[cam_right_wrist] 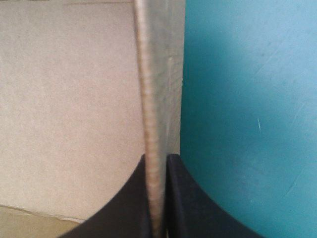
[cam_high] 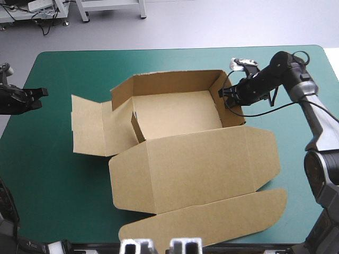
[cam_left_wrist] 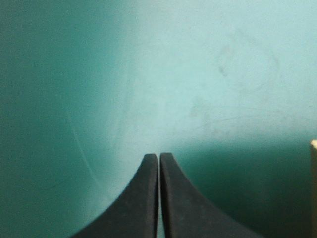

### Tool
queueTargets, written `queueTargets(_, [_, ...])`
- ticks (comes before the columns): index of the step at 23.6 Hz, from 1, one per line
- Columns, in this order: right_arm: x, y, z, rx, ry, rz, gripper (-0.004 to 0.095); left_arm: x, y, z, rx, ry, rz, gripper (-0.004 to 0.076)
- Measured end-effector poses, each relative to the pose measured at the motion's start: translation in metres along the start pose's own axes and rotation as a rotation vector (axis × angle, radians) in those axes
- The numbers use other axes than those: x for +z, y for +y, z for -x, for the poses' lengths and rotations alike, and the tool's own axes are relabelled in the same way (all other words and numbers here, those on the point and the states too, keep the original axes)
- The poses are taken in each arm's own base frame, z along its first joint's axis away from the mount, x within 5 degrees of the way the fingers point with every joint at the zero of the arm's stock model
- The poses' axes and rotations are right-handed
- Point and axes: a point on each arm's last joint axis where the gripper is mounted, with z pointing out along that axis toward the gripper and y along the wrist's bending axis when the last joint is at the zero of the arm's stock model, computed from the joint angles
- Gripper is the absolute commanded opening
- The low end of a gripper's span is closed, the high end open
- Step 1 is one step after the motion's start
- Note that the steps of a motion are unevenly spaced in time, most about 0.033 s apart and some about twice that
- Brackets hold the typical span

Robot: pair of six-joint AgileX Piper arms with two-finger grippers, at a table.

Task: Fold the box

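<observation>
The brown box [cam_high: 175, 137] lies in the middle of the teal-green table, half formed: back wall and right wall raised, the left side flap [cam_high: 87, 127] flat, the wide lid [cam_high: 201, 174] spread flat toward the near edge. My right gripper [cam_high: 229, 97] sits at the top of the right wall [cam_high: 225, 103]. In the right wrist view its black fingers [cam_right_wrist: 176, 198] pinch the wall's edge [cam_right_wrist: 151, 124] between them. My left gripper [cam_high: 38, 98] is at the table's left edge, away from the box, shut with nothing in it [cam_left_wrist: 159, 161].
A sliver of brown board [cam_left_wrist: 313, 188] shows beside the left gripper in its wrist view. Bare teal-green cover [cam_high: 53, 180] lies left of the box and along the far edge.
</observation>
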Motion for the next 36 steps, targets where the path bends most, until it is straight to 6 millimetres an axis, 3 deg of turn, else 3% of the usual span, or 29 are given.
queueTargets(2, [-0.030,0.003,0.006,0.010,-0.094,0.026,-0.0015,0.002,0.003,0.002,-0.030,-0.018,-0.128,-0.0004])
queueTargets(5, [-0.064,0.015,0.012,0.002,-0.206,0.040,-0.0015,0.005,-0.008,0.006,-0.011,-0.036,-0.304,-0.0004])
queueTargets(8, [-0.083,0.027,0.018,-0.011,-0.268,0.075,-0.0014,-0.001,-0.023,0.015,-0.014,-0.144,-0.491,-0.0004])
queueTargets(15, [-0.085,0.038,0.021,0.000,-0.296,0.155,-0.0014,0.002,-0.053,0.020,0.012,-0.175,-0.626,-0.0004])
queueTargets(21, [-0.072,0.060,0.023,-0.074,-0.292,0.120,-0.0014,0.008,-0.083,0.017,0.065,-0.143,-0.701,-0.0004])
queueTargets(27, [-0.071,0.063,0.026,-0.094,-0.330,0.095,-0.0014,0.010,-0.091,0.015,0.072,-0.130,-0.719,-0.0004])
queueTargets(36, [-0.073,0.064,0.035,-0.117,-0.439,0.064,-0.0014,-0.023,-0.106,0.009,0.118,-0.178,-0.720,-0.0004])
